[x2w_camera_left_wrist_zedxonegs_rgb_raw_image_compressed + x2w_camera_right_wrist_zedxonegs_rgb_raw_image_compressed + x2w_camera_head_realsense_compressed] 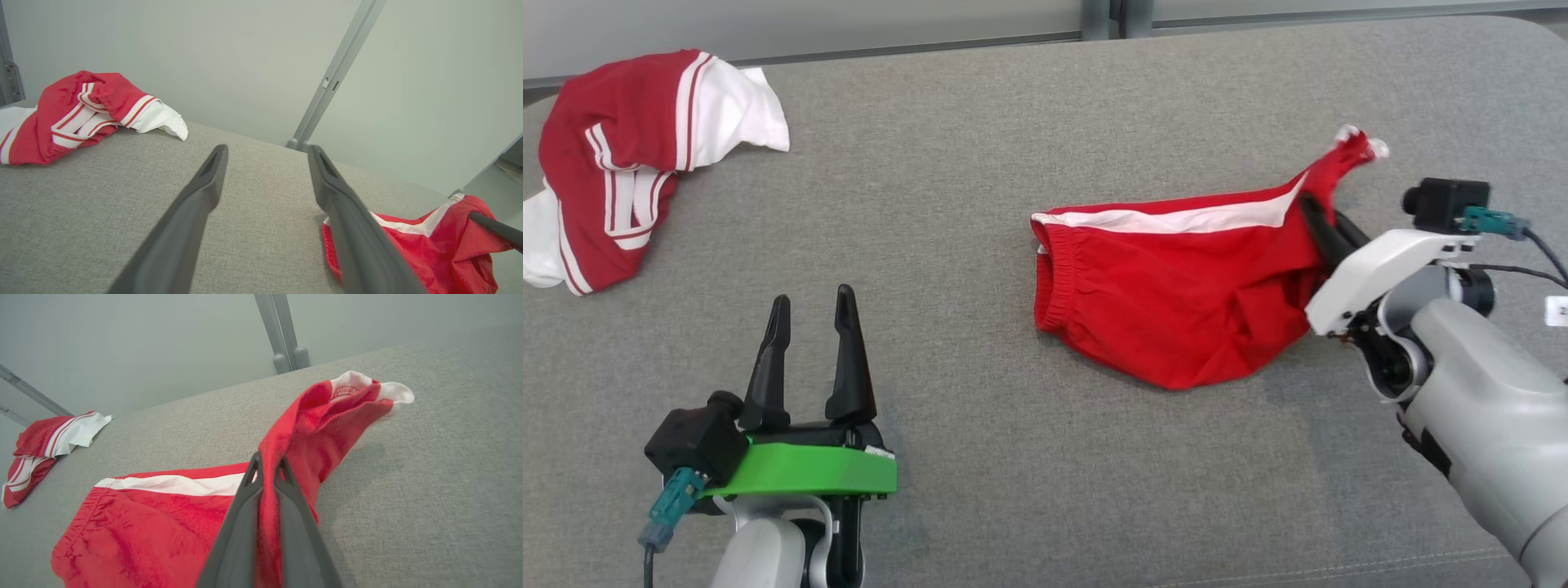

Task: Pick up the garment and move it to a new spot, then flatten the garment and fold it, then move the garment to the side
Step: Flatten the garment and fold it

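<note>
The right claw (267, 465) pinches a raised corner of the red fabric shorts with white side stripe (1176, 302), which lie right of centre on the grey cloth-covered tabletop (980, 204). The left claw (813, 318) stands open and empty, well apart.

The shorts (1176, 302) lie on the table (980, 457) left of the right gripper (268, 459), which pinches one corner (lifted off the surface). From the left gripper (813, 294), the shorts lie ahead-right and the jersey (613, 163) ahead-left, near the table's far edge.
</note>
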`<state>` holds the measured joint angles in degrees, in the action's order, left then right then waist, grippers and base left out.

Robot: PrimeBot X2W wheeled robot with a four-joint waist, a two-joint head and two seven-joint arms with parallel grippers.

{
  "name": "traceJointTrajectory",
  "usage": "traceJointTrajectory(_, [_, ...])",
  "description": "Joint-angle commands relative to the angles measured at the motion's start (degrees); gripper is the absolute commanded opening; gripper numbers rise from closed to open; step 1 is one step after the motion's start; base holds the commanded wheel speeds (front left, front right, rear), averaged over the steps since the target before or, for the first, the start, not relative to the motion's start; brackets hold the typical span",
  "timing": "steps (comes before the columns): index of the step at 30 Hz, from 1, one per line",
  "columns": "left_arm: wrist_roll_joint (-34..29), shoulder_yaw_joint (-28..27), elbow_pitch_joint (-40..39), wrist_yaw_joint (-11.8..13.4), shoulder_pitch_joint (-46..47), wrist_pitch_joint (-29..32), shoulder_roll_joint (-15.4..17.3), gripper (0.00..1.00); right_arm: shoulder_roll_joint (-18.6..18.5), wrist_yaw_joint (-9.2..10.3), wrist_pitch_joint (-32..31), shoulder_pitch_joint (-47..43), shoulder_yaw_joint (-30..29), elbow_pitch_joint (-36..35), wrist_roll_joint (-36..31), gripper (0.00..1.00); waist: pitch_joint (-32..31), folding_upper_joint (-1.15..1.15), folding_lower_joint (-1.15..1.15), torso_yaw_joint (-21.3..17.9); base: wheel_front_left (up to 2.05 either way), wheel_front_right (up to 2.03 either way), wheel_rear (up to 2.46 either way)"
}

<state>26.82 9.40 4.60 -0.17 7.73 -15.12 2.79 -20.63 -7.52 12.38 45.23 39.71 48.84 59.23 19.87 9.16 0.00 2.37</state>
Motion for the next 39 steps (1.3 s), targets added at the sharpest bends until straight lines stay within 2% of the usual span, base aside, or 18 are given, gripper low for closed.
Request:
traceJointTrajectory(1, [0.47,0.02,-0.12,0.22,-0.31,-0.02,0.22,1.00,0.38,0.06,-0.76,0.47,1.05,-1.09,-0.94,0.00,-0.27,0.00,0.00,0.48,0.00,0.00,0.00])
traceJointTrajectory(10, [1.37,0.12,-0.35,0.41,-0.06,-0.02,0.20,1.00,3.33,0.06,-5.56,0.06,6.98,-7.76,-4.66,0.00,-0.37,0.00,0.00,2.40,0.00,0.00,0.00])
traceJointTrajectory(16, [1.79,0.54,-0.61,0.61,0.23,-0.02,0.21,1.00,5.21,0.06,-7.92,-0.10,9.40,-9.60,-6.72,0.00,0.04,0.00,0.00,3.34,0.00,0.00,0.00])
traceJointTrajectory(23, [2.33,0.95,-0.85,0.74,1.07,-0.02,0.21,1.00,8.29,0.06,-9.54,1.67,10.88,-7.03,-9.21,0.00,0.95,0.00,0.00,4.45,0.00,0.00,0.00])
traceJointTrajectory(30, [3.03,1.46,-0.61,0.92,1.40,-0.02,0.21,1.00,10.93,0.04,-9.64,3.40,13.11,-1.58,-13.35,0.00,1.23,0.00,0.00,5.81,0.00,0.00,0.00])
traceJointTrajectory(35, [3.00,1.51,-0.53,1.02,1.34,-0.02,0.20,1.00,11.68,0.04,-8.96,4.15,14.77,0.43,-15.81,0.00,1.03,0.00,0.00,6.17,0.00,0.00,0.00])
traceJointTrajectory(36, [2.99,1.46,-0.47,1.01,1.27,-0.02,0.21,1.00,11.99,0.04,-8.76,4.05,14.94,0.76,-16.08,0.07,0.93,0.00,0.00,6.17,0.00,0.00,0.00])
traceJointTrajectory(37, [3.00,1.38,-0.42,1.05,1.17,-0.02,0.21,1.00,12.19,0.04,-8.62,4.08,15.22,1.05,-16.48,0.23,0.83,0.00,0.00,6.13,0.00,0.00,0.00])
traceJointTrajectory(38, [2.99,1.26,-0.39,1.12,1.04,-0.02,0.21,1.00,12.39,0.04,-8.43,4.25,15.47,1.29,-16.78,0.42,0.72,0.00,0.00,6.05,0.00,0.00,0.00])
traceJointTrajectory(39, [2.97,1.19,-0.40,1.17,0.88,-0.02,0.20,1.00,12.51,0.04,-8.22,4.34,15.71,1.59,-17.08,0.72,0.63,0.00,0.00,5.93,0.00,0.00,0.00])
